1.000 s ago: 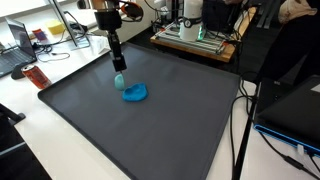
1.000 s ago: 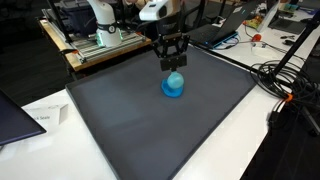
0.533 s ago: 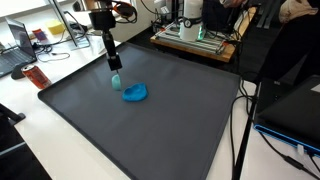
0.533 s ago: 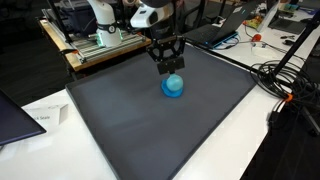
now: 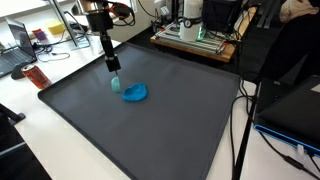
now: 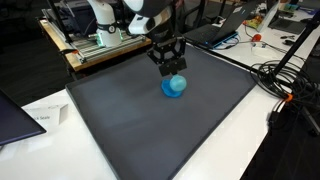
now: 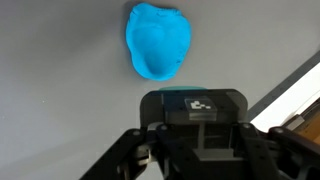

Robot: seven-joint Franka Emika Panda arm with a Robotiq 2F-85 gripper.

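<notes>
Since a second ago the gripper (image 5: 113, 68) has barely moved in an exterior view, holding the pale teal piece (image 5: 116, 85) still just left of the blue blob (image 5: 135, 93).

Farthest left, a red object (image 5: 35, 76) lies on the white tabletop off the corner of the dark mat (image 5: 150, 135), well apart from the arm. Next comes the gripper, pointing down at a tilt with its fingers clamped on the pale teal piece. Whether that piece touches the mat cannot be told. Just right of it the blue blob lies on the mat.

In an exterior view the gripper (image 6: 168, 68) stands just left of and above the blue blob (image 6: 174, 87); the teal piece is easy to tell from the blob there.

In the wrist view the closed gripper (image 7: 195, 100) fills the lower middle, a sliver of the pale teal piece (image 7: 185, 89) shows at its tip — and the blue blob (image 7: 158, 40) lies beyond it, slightly left.
</notes>
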